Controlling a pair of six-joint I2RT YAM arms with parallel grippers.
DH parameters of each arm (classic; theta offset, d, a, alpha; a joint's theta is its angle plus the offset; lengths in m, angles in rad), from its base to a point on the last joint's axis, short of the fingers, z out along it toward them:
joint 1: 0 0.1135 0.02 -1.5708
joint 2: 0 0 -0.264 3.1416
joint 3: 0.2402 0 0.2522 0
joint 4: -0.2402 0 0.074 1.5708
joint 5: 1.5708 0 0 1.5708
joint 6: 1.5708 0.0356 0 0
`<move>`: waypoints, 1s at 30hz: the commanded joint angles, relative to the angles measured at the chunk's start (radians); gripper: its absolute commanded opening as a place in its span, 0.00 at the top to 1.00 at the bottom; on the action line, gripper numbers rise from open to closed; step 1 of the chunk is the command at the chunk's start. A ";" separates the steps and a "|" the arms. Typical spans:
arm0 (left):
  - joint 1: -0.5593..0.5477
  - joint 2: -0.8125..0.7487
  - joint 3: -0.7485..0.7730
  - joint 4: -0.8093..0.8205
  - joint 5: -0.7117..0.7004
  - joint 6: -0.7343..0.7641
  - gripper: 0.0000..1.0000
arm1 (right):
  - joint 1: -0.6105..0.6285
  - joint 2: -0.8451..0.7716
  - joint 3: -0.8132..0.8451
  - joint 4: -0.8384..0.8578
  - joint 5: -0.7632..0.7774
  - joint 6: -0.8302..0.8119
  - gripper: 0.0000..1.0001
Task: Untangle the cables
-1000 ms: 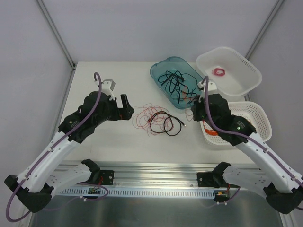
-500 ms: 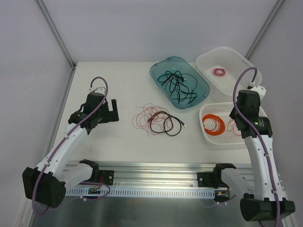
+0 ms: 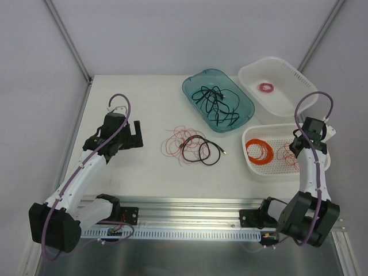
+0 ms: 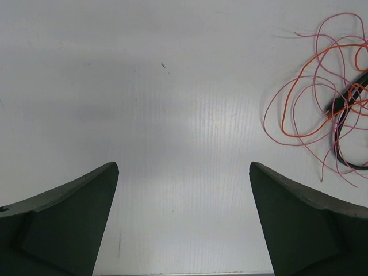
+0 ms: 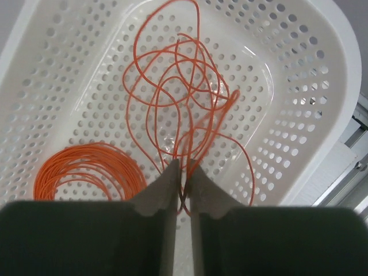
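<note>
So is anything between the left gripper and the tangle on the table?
Nothing visible. The left gripper stands open well above the table, facing the tangle of red wires and black cord to its right. Only bare tabletop lies between them; the trays sit farther off.

On your white table (image 3: 144, 103) a teal tray (image 3: 190, 82) sits at the back; just beside it on the right, a white tub (image 3: 287, 102) holds a small pink ring coil (image 3: 265, 87); nearer you, a perforated white basket (image 3: 261, 172) has a neat orange coil (image 3: 260, 152) in its left half.
</note>
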 commanded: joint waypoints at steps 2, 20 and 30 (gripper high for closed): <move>0.011 -0.013 -0.006 0.023 0.005 0.025 0.01 | -0.082 0.044 0.002 0.075 -0.012 0.102 0.76; 0.011 0.002 -0.011 0.023 0.017 0.023 0.01 | 0.232 -0.206 0.123 -0.045 -0.158 0.041 0.00; 0.011 0.019 -0.014 0.022 0.040 0.022 0.01 | 0.835 0.039 0.203 0.115 -0.222 -0.059 0.00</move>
